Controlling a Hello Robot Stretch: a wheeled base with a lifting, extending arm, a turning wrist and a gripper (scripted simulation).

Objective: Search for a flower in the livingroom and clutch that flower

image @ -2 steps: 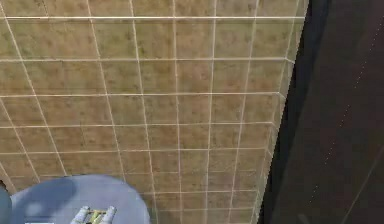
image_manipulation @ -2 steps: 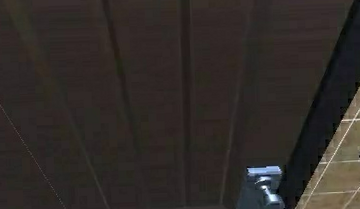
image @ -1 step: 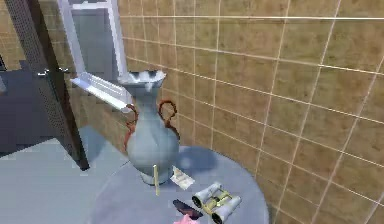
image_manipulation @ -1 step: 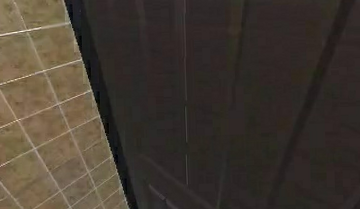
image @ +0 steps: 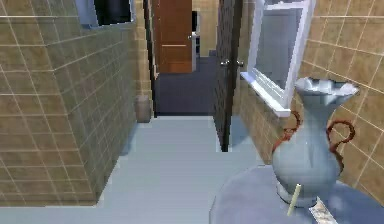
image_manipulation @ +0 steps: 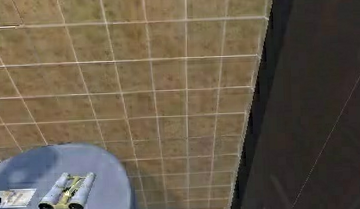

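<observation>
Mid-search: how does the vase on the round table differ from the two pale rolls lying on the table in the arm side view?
The vase stands upright and tall; the rolls lie flat on their sides. The vase is blue-grey with brown handles; the rolls are pale with a yellowish strip. The vase is single; the rolls are a pair, side by side. Each rests on a round blue-grey tabletop.

The vase looks smooth glazed ceramic; the walls are matt tile.
</observation>
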